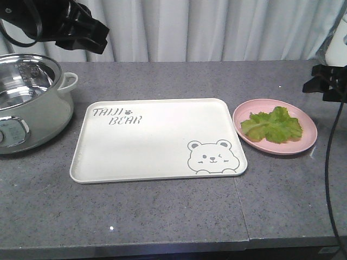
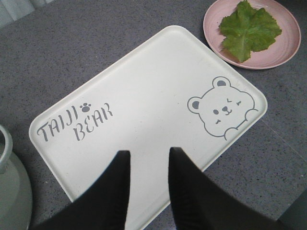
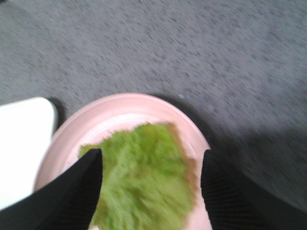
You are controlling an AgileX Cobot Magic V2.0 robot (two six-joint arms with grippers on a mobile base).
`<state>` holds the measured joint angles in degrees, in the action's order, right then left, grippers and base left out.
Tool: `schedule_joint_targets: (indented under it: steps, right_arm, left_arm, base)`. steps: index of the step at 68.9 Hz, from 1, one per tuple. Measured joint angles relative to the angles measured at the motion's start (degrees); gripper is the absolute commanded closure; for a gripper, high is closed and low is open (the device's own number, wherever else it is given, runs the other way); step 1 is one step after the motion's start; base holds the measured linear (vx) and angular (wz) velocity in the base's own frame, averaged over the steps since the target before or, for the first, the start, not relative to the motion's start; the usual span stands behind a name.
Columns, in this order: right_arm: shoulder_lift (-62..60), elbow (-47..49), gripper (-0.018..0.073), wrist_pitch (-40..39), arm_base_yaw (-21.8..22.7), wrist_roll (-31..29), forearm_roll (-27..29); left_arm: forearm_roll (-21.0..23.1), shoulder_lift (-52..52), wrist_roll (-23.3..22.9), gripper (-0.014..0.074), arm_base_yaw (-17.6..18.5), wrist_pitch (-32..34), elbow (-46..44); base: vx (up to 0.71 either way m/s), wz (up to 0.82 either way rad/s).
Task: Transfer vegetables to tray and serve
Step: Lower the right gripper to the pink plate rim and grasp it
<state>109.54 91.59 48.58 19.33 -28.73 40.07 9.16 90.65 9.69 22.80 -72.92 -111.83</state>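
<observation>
Grey speckled counter (image 1: 162, 216) runs across the front view, with a white curtain (image 1: 217, 27) hanging behind it. At the far left stands a pale green pot (image 1: 32, 108) with a shiny steel inside. Above it, in the upper left corner, the left arm hangs in the air, well clear of the counter. Its wrist camera looks down on the tray. The left gripper (image 2: 148, 158) has its two black fingers (image 2: 120, 182) a moderate gap apart, with nothing between them and nothing touched.

The cream tray (image 1: 157, 141) lies flat in the middle of the counter, just beside the pot. Grey lettering (image 1: 116, 116) sits at its upper left and a winking bear (image 1: 212, 157) at its lower right.

Just right of the tray is a round pink plate (image 1: 306, 141). The lettuce leaf (image 1: 272, 125) lies on it, spread flat.

At the right edge the right arm is held above the counter, beyond the plate. Its wrist view is blurred. The right gripper (image 3: 151, 158) is spread wide, its fingers (image 3: 225, 191) framing the leaf from above and gripping nothing.
</observation>
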Motion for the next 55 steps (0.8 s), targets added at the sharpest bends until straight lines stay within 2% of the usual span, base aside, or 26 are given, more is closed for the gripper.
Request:
schedule_joint_targets:
  steps: [7,16,55]
  right_arm:
    - [-1.18,0.07,0.0115,3.23,1.36,5.02,-5.78]
    - [-1.07,0.07,0.0115,6.59,1.97,8.79,-9.63]
    - [6.77,0.07,0.0132,8.55,1.79,9.75,-9.36]
  left_arm:
    - [0.0,0.0,0.0,0.0407,0.0,-0.02,0.0]
    - [0.0,0.0,0.0,0.0407,0.0,-0.02,0.0]
    - [0.0,0.0,0.0,0.0407,0.0,-0.02,0.0]
  base:
    - [0.0,0.0]
    - [0.0,0.0]
    - [0.0,0.0]
